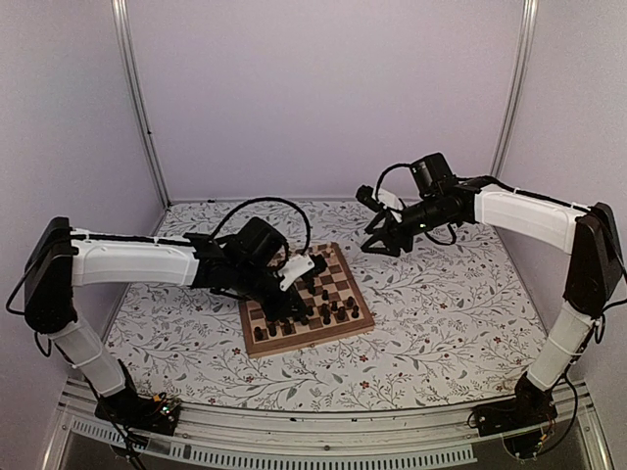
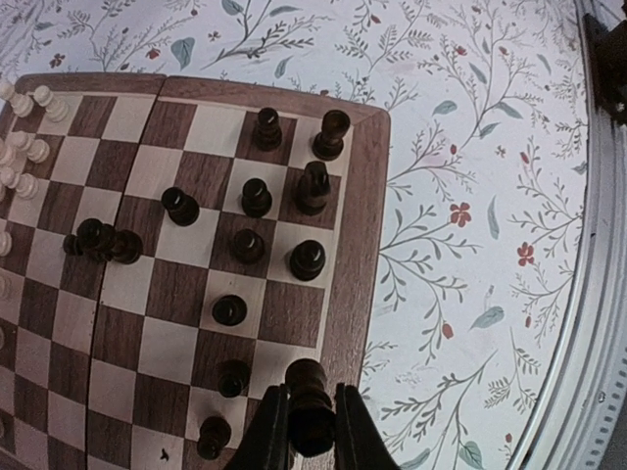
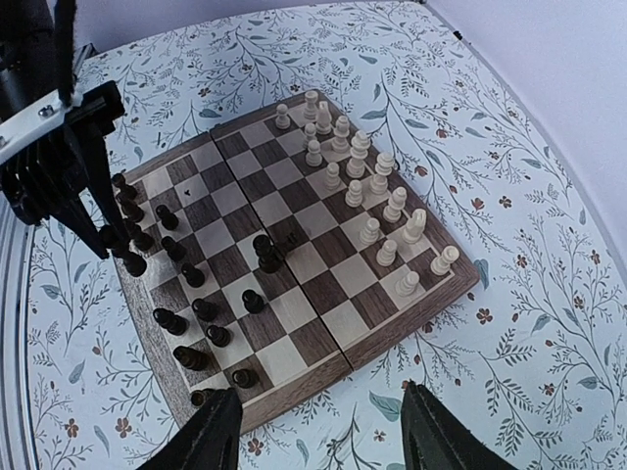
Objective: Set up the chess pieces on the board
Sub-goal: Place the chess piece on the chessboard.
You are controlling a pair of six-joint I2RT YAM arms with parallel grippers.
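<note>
A dark turned wooden chess piece [image 2: 310, 377] is pinched in the left end effector [image 2: 312, 416]; the right end effector [image 3: 320, 392] is part-open, empty. Dark pieces [image 2: 233, 377] beside the left could be toppled on lowering.

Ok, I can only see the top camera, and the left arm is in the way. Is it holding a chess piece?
Observer: Yes. The left wrist camera shows the left tool shut on a dark piece.
Operator: Where is it?
Observer: At the rim of the board, on the dark pieces' side.
Operator: Are the light ones on the board too?
Observer: Yes. The right wrist camera shows the pale pieces bunched on the opposite half.
</note>
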